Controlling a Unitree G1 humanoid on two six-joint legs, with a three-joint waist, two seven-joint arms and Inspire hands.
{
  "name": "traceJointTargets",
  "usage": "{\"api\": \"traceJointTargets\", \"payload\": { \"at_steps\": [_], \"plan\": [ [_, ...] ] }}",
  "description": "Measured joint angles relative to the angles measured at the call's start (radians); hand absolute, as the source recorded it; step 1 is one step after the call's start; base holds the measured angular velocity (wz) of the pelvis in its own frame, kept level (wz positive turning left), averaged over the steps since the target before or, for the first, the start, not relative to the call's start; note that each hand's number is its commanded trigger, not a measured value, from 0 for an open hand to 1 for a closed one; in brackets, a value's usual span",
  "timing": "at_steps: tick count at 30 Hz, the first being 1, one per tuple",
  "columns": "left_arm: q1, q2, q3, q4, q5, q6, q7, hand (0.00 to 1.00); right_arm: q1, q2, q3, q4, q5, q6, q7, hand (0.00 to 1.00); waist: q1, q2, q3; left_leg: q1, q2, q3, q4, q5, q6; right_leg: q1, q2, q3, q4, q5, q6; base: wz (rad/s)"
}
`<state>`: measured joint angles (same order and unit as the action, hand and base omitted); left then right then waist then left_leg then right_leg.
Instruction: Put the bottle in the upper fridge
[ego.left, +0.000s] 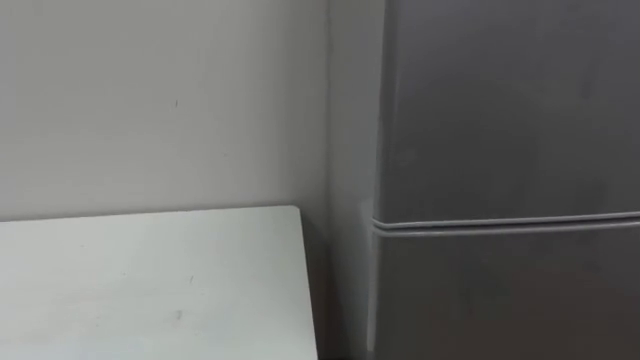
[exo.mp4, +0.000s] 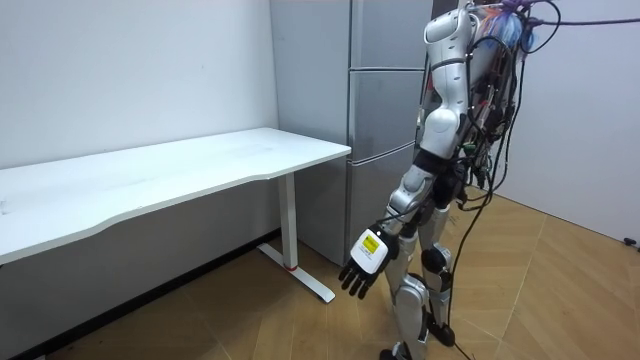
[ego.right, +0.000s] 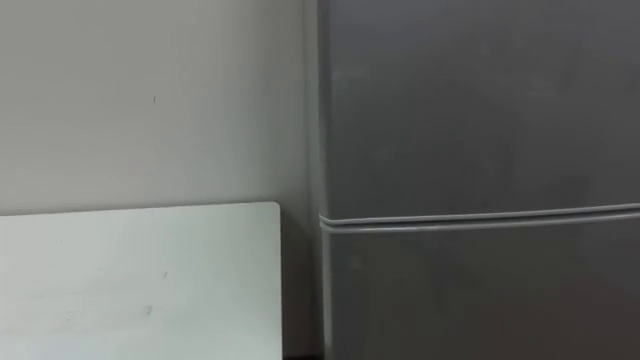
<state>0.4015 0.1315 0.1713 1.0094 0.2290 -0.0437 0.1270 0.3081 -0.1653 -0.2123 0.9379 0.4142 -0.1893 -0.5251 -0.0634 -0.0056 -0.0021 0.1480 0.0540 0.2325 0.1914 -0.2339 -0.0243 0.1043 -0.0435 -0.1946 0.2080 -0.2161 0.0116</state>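
Left eye view: a grey fridge (ego.left: 510, 120) fills the right side. Its upper door (ego.left: 500, 100) and lower door (ego.left: 500, 300) are both closed, and a thin pale seam (ego.left: 500, 222) runs between them. To the left of it a corner of the white worktop (ego.left: 150, 290) stands against a plain pale wall (ego.left: 160, 100), with a narrow gap between the worktop's edge and the fridge's side.

Room view: the robot stands upright on the wooden floor (exo.mp4: 560, 290), close in front of the fridge and facing it. Its left hand (exo.mp4: 364, 262) hangs low at its side. The fingers (exo.mp4: 352, 288) are relaxed and slightly spread, point down and hold nothing. The fridge rises just behind and above the fingers. The worktop's near corner lies higher than the fingers, toward the room view's left. A white leg (exo.mp4: 291, 225) of the worktop stands beside the fingers on that same side. The floor is below the fingers, well apart from them. I cannot tell where the bottle is.

Right eye view: the same closed doors and seam, with the worktop corner at lower left.
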Motion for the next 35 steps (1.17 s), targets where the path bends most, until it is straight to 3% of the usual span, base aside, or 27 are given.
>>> {"api": "traceJointTargets", "payload": {
  "at_steps": [7,12,21,35],
  "plan": [
    [-0.024,0.000,-0.064,0.007,0.002,0.001,0.001,0.00,-0.014,0.011,0.127,0.059,-0.179,0.017,0.143,0.00,0.021,0.006,0.0001,-0.004,0.000,-0.005,0.000,0.000,0.000,0.000,0.000,0.000,-0.002,0.000,0.000,0.00],
    [-0.044,-0.003,-0.115,0.012,0.006,0.000,0.000,0.00,-0.025,0.023,0.178,0.078,-0.227,0.018,0.221,0.00,0.033,0.015,0.0003,-0.007,0.000,-0.015,0.003,0.000,0.000,0.004,0.000,-0.012,-0.005,0.000,0.000,0.06],
    [-0.077,-0.005,-0.136,0.048,0.001,0.001,0.000,0.00,-0.057,0.045,0.240,0.121,-0.200,0.039,0.339,0.00,0.042,0.015,0.0015,-0.016,0.000,-0.021,0.013,0.000,0.000,0.010,-0.005,-0.031,-0.004,-0.003,-0.002,0.04],
    [-0.082,-0.009,-0.142,0.069,0.020,0.030,-0.005,0.00,-0.059,0.023,0.250,0.165,-0.077,0.060,0.501,0.00,0.041,0.010,0.0035,-0.032,-0.006,-0.058,0.032,0.000,0.001,0.015,-0.011,-0.058,-0.005,-0.006,0.001,0.07]
  ]
}}
